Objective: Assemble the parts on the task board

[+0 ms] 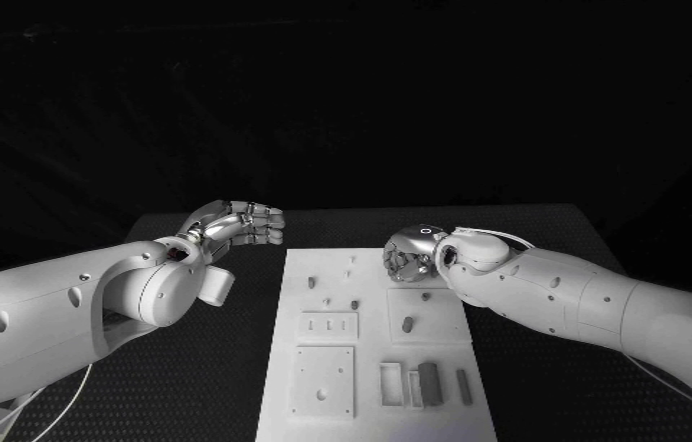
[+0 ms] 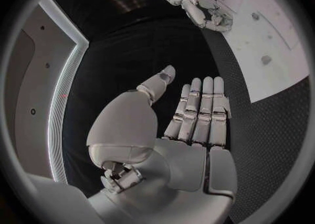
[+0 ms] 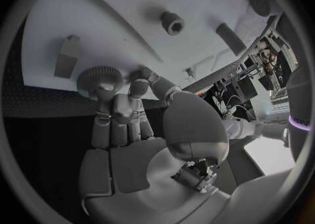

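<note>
- Closest to the lens is the smooth white hard-shell left arm (image 1: 87,302), with the matching white right arm (image 1: 577,297) opposite. Both are bulky, so a careless swing could sweep the pieces.
- Black tabletop (image 1: 537,227) has a fine mesh-like texture. Probably grippy, but anything small that rolls off onto it would be hard to spot.
- White flat rectangular task board (image 1: 433,424) lies mid-table, lengthwise away from the robot, with raised square plates and slots. I see no clamps, so a sideways push might shift it.
- Silver metal left hand (image 1: 234,224) hovers off the board's far left corner with its fingers (image 2: 197,108) straight, side by side, thumb apart, holding nothing.
- Silver right hand (image 1: 414,254) is over the board's far right part. Its fingers (image 3: 108,108) are drawn in against the disc below, but I can't tell if it's a real grip. If it's only fingertip contact, the disc could slip or tip.
- Round grey disc with a knurled rim (image 3: 95,77), right at the board's edge. The ridges should help hold it.
- Small grey wedge-ish block (image 3: 67,56) and short grey holed cylinder (image 3: 172,23) stand just beyond. Easy to knock.
</note>
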`<action>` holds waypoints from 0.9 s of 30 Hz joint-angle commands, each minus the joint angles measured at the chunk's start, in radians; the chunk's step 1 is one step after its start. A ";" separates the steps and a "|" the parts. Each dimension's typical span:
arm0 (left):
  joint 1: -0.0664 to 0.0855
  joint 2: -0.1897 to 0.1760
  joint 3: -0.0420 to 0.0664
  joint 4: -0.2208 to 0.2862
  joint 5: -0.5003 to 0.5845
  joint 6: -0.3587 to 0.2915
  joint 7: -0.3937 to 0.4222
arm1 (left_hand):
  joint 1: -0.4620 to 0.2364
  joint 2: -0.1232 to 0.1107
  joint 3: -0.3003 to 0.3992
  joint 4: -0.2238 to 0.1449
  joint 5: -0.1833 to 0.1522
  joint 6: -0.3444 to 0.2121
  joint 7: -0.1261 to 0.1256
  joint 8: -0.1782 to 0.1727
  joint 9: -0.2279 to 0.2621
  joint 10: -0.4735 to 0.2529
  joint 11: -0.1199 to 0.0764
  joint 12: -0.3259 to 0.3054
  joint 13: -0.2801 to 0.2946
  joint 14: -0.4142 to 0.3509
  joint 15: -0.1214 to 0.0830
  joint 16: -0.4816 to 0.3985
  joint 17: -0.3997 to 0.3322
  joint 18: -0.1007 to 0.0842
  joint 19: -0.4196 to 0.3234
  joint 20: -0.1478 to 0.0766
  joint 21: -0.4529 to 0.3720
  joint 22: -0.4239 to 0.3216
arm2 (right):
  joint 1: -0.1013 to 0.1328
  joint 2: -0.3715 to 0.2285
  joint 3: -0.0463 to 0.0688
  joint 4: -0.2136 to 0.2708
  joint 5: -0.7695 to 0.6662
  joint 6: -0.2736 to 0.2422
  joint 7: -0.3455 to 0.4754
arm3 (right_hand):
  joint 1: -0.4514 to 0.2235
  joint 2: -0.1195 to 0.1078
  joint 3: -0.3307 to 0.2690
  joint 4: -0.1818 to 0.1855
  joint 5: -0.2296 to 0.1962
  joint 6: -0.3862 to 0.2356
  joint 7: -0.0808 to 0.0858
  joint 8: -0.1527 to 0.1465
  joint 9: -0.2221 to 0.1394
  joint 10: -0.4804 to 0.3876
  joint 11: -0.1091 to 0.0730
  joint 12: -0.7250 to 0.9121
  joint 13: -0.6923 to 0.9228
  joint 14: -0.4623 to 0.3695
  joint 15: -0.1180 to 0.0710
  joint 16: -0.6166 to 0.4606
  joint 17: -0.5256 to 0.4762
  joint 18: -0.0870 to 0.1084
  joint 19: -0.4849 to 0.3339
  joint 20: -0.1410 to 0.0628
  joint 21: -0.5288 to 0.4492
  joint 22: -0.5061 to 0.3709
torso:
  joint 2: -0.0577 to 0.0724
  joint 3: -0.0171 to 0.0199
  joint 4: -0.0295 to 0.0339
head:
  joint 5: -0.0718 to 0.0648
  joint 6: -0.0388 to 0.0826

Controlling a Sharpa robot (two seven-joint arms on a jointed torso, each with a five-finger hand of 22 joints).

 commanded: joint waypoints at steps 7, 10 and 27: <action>0.002 0.000 0.000 0.001 0.006 0.015 0.005 | -0.011 0.000 -0.007 0.001 0.004 0.004 0.000 -0.006 -0.001 0.002 0.006 -0.006 -0.002 -0.002 0.008 -0.006 0.001 0.004 0.001 -0.004 -0.004 -0.002 | -0.012 -0.008 -0.008 0.028 -0.060 -0.037 -0.061 | -0.017 0.018 0.011 0.000 -0.001 0.035 -0.008 0.015 0.008 0.022 -0.008 -0.010 0.007 0.008 -0.011 0.010 -0.003 0.016 0.004 -0.009 0.018 0.022 | 0.003 -0.0002 0.0016 | 0.000 0.002; 0.002 -0.001 0.000 0.002 0.006 0.014 0.006 | -0.011 0.000 -0.007 0.001 0.004 0.004 0.000 -0.006 -0.001 0.002 0.006 -0.006 -0.002 -0.002 0.008 -0.007 0.001 0.004 0.001 -0.004 -0.004 -0.002 | -0.012 -0.011 -0.008 0.046 -0.071 -0.068 -0.076 | -0.020 0.017 0.013 -0.001 -0.001 0.041 -0.009 0.016 0.009 0.026 -0.009 -0.012 0.008 0.010 -0.012 0.012 -0.004 0.016 0.005 -0.011 0.021 0.022 | 0.003 -0.0003 0.0013 | 0.001 0.003; 0.002 0.000 0.001 0.002 0.006 0.015 0.006 | -0.011 0.001 -0.008 0.000 0.004 0.005 -0.001 -0.006 -0.002 0.002 0.006 -0.007 -0.002 -0.002 0.008 -0.008 0.002 0.004 0.001 -0.004 -0.005 -0.002 | -0.010 0.052 -0.005 0.065 -0.159 -0.226 -0.131 | -0.018 0.020 0.022 -0.002 -0.001 0.056 -0.015 0.021 0.013 0.044 -0.014 -0.021 0.014 0.018 -0.017 0.020 -0.008 0.016 0.010 -0.016 0.033 0.021 | 0.005 -0.0004 0.0013 | 0.001 0.014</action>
